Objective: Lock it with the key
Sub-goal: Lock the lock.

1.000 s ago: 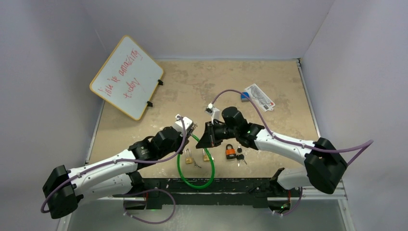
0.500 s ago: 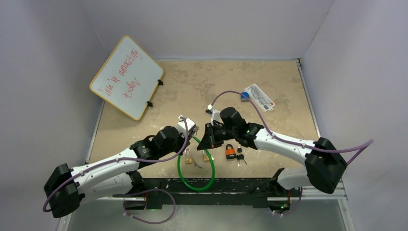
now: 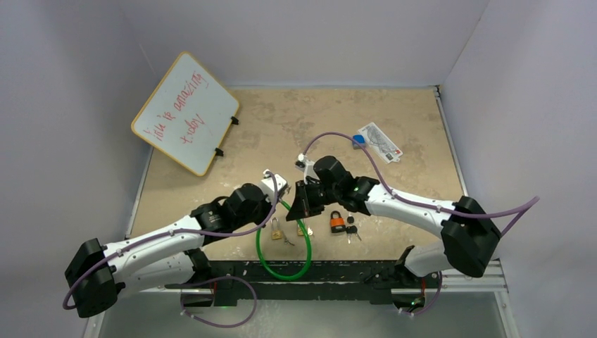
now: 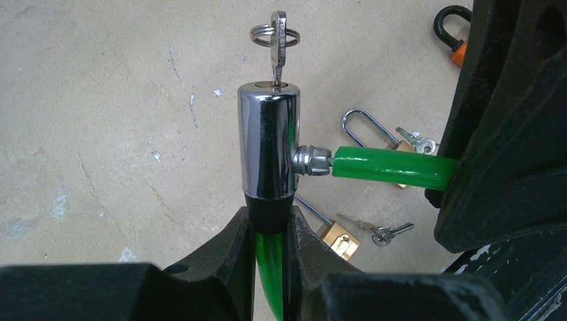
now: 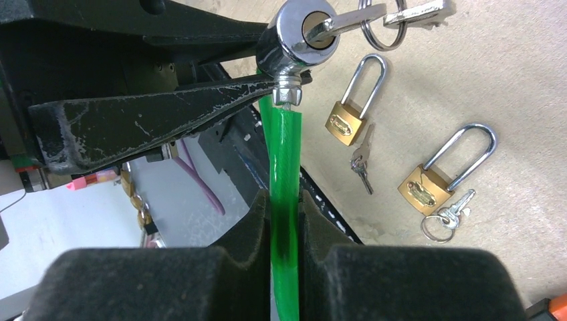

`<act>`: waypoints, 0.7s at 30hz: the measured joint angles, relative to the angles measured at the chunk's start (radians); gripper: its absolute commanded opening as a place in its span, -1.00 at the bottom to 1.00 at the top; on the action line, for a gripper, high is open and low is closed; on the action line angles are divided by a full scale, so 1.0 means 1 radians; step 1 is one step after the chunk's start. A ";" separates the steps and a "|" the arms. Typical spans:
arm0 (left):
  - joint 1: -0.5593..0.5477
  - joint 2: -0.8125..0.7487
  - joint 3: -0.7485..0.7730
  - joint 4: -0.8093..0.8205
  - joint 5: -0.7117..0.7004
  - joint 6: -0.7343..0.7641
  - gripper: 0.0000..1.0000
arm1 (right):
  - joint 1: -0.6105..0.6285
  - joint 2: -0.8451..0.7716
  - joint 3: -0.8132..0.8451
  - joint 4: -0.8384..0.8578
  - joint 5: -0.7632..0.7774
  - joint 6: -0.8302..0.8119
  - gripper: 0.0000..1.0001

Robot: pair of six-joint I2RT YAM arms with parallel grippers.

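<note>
The left gripper (image 4: 269, 224) has its jaws clamped on the green cable (image 4: 394, 170) just under the chrome lock barrel (image 4: 269, 144), held above the desk (image 4: 100, 100) with the key (image 4: 277, 40) standing in its top end (a ring hangs from it). The right gripper (image 5: 284, 214) has its jaws pinched on the cable's other end, whose metal tip sits in the barrel's side.

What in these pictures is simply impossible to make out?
Top view: the chrome lock barrel is lost between the left pincer and right pincer.
Left wrist view: the orange padlock is mostly behind the right pincer.
Both wrist views: the barrel's inside, so whether the key is turned.
</note>
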 measured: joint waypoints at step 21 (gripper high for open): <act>-0.045 0.024 0.058 -0.064 0.012 0.003 -1.00 | -0.001 -0.251 -0.093 0.046 0.124 0.111 0.23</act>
